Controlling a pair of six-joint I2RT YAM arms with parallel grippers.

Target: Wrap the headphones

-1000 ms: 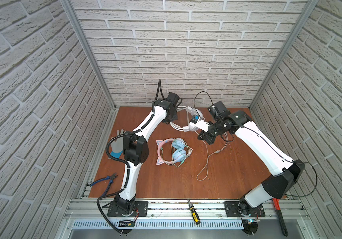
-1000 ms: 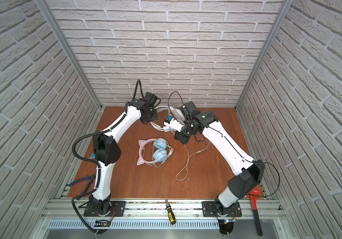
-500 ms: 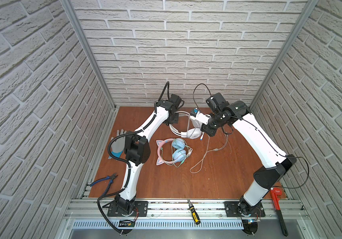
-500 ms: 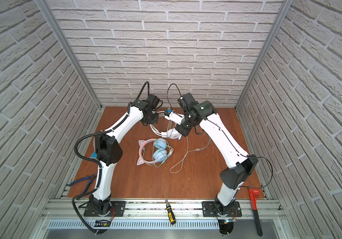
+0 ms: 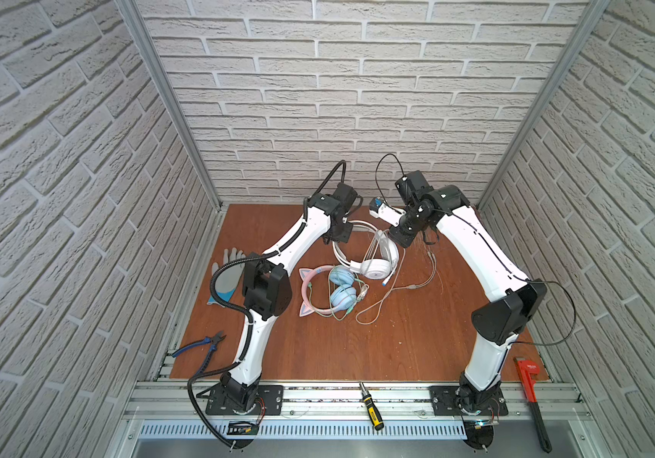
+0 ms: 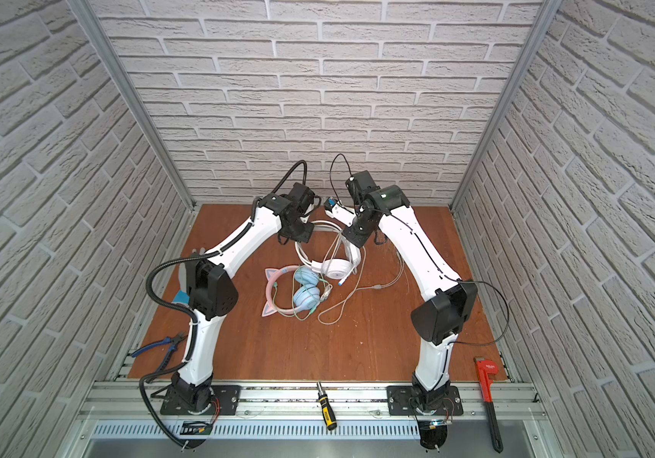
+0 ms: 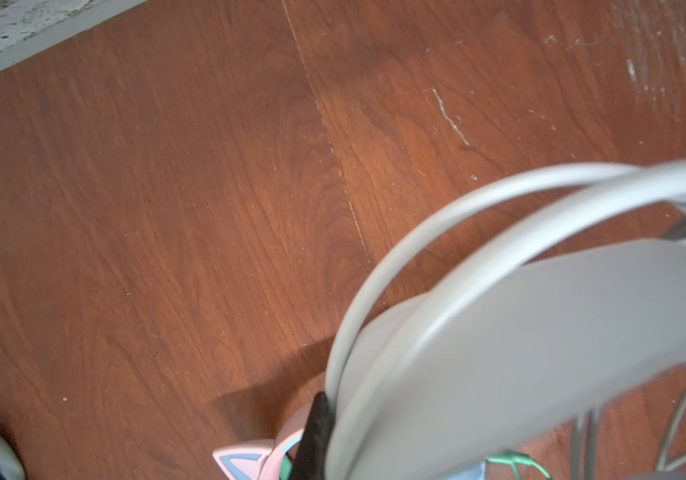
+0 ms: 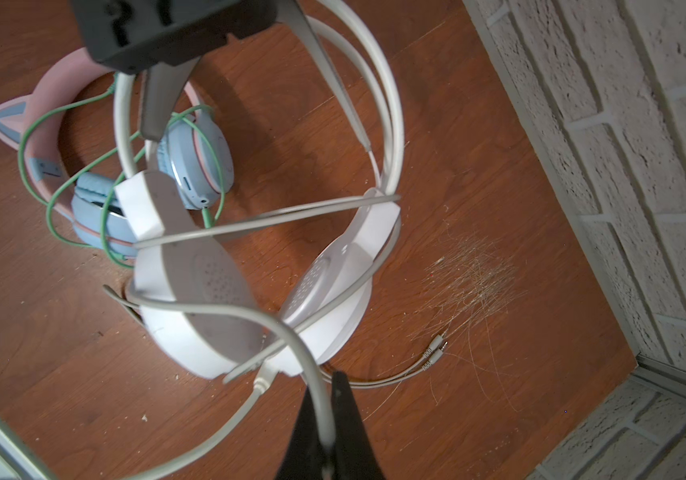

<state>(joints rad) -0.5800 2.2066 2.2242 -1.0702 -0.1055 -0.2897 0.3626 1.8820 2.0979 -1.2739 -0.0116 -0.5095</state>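
Note:
The white headphones (image 5: pixel 379 263) (image 6: pixel 337 267) hang by their band near the back wall, cups low over the table. My left gripper (image 5: pixel 339 236) (image 7: pixel 328 432) is shut on the white headband (image 7: pixel 540 332). To their right, my right gripper (image 5: pixel 399 238) (image 8: pixel 324 415) is shut on the white cable (image 8: pixel 291 332). That cable crosses the cups (image 8: pixel 191 291) and trails in a loose loop (image 5: pixel 373 305) on the table. The pink cat-ear headphones (image 5: pixel 329 291) (image 6: pixel 294 291) (image 8: pixel 191 158) lie flat in front, green cable tangled around them.
The white cable's plugs (image 8: pixel 436 349) lie near the brick wall. A grey glove (image 5: pixel 226 273) and blue pliers (image 5: pixel 202 345) lie at the left edge. A screwdriver (image 5: pixel 371 406) and a red pipe wrench (image 5: pixel 532 388) rest on the front rail.
My right gripper has swung back toward the wall, drawing the white cable around the cups. The white cups have moved toward the front, and the loose cable loop has slid left.

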